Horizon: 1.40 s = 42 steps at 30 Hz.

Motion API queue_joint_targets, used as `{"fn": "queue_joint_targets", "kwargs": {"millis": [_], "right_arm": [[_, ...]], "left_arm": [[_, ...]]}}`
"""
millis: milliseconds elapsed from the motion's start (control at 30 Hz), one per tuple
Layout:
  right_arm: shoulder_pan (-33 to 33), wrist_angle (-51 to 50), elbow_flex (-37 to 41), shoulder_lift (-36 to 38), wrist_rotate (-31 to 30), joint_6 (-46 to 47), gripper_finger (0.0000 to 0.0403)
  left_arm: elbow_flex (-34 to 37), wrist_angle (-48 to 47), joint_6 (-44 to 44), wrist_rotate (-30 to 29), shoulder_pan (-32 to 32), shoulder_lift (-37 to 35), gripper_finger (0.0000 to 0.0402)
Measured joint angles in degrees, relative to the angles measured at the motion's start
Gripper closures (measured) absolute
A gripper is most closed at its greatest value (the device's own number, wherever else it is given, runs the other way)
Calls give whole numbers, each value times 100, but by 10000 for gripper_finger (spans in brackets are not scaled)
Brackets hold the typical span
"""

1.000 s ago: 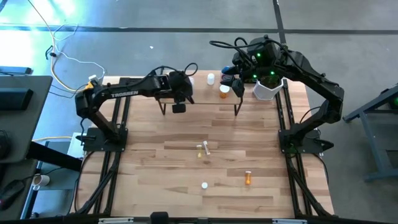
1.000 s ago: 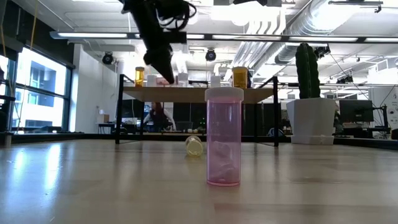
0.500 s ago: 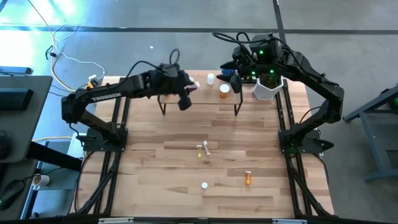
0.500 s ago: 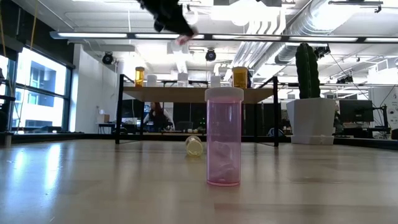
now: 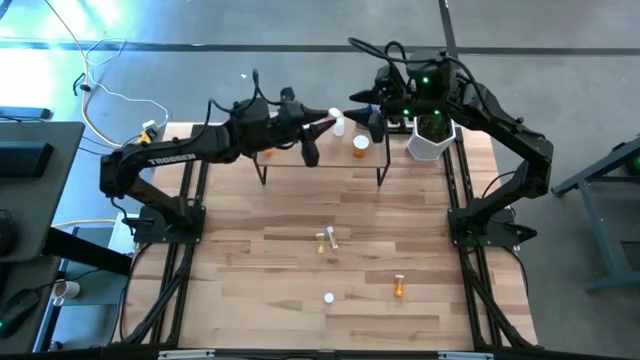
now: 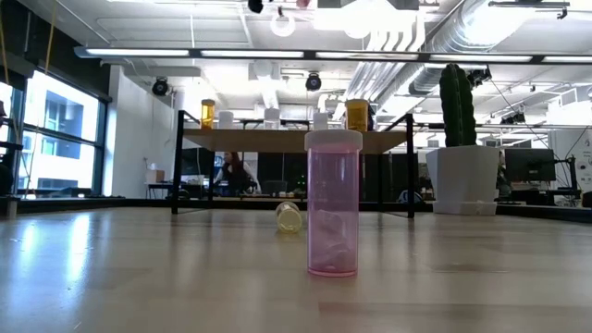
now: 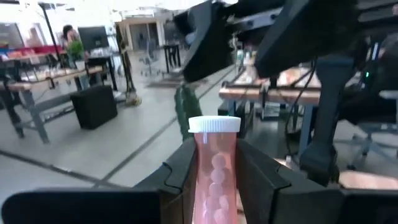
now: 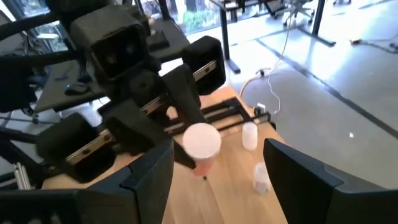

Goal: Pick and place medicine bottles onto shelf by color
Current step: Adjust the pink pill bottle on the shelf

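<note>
The left gripper [image 7: 214,180] is clamped on a pink pill bottle [image 7: 214,168] with a white cap, holding it in the air above the shelf [image 5: 320,158] at the table's far edge. Facing it, the right gripper [image 8: 214,180] hangs with fingers spread wide apart and empty — just beside the bottle's cap. On the table below a pink bottle [image 6: 332,205] stands and an orange one [image 5: 399,286] lies on its side.

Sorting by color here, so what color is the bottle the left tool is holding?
Pink with a white cap: the bottle, clearest in the left wrist view.
</note>
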State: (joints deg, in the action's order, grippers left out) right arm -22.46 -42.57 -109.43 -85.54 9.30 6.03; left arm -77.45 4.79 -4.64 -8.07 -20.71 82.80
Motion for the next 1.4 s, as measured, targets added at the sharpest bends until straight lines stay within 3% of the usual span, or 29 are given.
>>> {"fn": "queue_joint_targets", "kwargs": {"millis": [200,500,800,1033,1400], "right_arm": [[0,210,0,0,2,-180,164],[0,174,0,0,0,299,164],[0,-98,4,-178,-116,715,164],[-2,-346,7,-368,-468,1103,164],[0,-362,2,-458,-326,1050,164]], "left_arm": [[0,402,-182,-91,160,193,319],[2,470,-949,-1304,389,483,319],[2,510,-1401,-1624,556,586,319],[2,478,-1414,-2232,614,586,319],[2,313,-1415,-2308,614,585,319]]}}
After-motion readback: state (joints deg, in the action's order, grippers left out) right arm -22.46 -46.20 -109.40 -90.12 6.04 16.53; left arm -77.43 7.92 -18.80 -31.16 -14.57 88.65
